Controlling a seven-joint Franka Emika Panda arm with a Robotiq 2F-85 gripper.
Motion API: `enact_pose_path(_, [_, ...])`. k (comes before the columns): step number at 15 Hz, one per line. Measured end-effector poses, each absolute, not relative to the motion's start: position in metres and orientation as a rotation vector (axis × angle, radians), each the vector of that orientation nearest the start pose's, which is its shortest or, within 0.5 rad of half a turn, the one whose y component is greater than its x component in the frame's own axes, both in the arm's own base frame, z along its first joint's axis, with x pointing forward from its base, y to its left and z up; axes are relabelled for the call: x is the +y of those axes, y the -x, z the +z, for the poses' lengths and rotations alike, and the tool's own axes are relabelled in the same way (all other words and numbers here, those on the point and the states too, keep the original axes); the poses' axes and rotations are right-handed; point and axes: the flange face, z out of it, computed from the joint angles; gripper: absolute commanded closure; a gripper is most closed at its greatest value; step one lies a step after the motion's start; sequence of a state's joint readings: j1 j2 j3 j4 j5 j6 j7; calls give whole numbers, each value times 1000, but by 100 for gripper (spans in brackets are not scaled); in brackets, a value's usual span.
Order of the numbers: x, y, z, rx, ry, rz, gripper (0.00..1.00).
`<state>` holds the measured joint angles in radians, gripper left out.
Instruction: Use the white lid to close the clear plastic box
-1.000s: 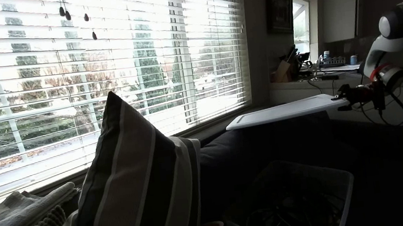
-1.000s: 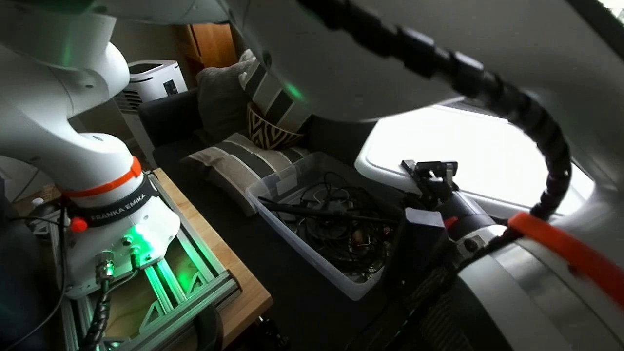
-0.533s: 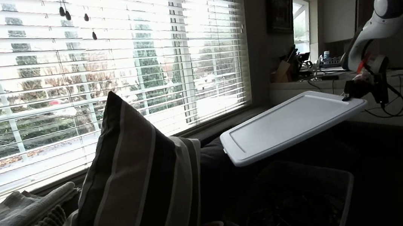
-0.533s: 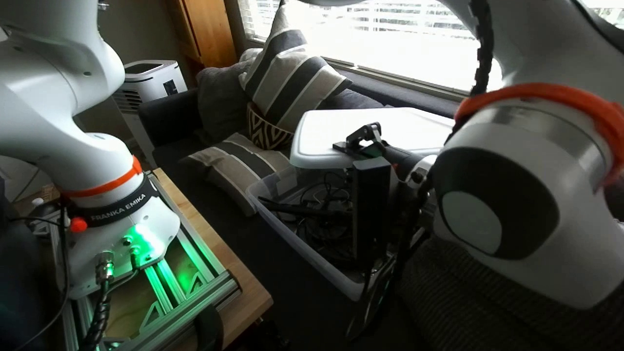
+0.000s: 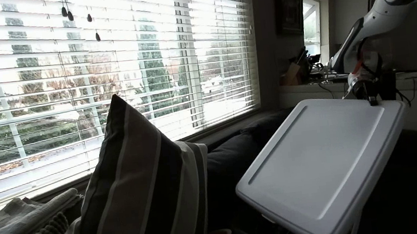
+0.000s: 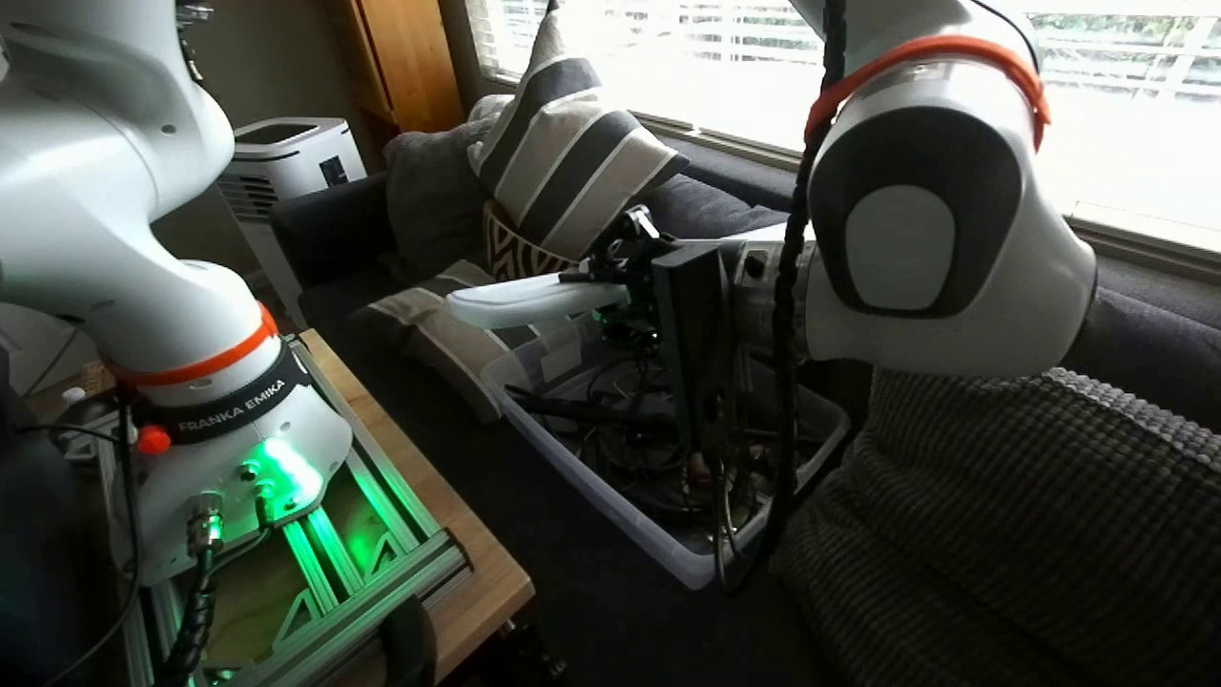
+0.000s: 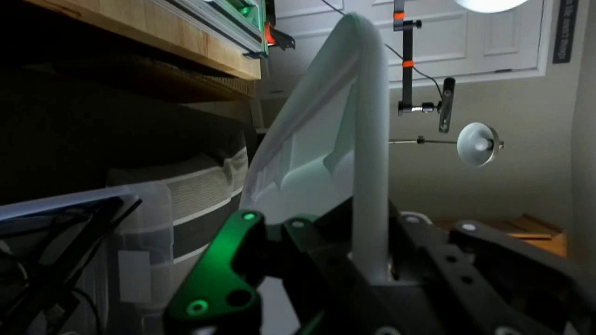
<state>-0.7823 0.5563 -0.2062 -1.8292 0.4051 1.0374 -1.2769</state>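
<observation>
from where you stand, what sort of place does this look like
Probably a living room in a home: there is a dark sofa, an upright striped cushion on it, and window blinds behind.

The tool [image 6: 593, 294] pinches the white lid [image 6: 515, 301] — higher than the clear plastic box [image 6: 630, 508], where dark cables [image 6: 620, 463] lie.

Base cut off in the wrist view, the gripper [image 7: 371, 211] hides part of the white lid [image 6: 534, 301] in an exterior view; beneath the gripper the clear plastic box [image 6: 610, 498] is partly hidden in both exterior views, its contents [image 6: 625, 453] too tangled to tell apart
</observation>
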Motion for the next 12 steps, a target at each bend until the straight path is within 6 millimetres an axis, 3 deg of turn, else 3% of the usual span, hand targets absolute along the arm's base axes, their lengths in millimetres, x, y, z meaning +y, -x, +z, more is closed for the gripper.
enact_pose_path(10, [-367,-313,234,-163,1764,309,93])
enact_pose_path(12, [-367,-313,234,-163,1764,309,98])
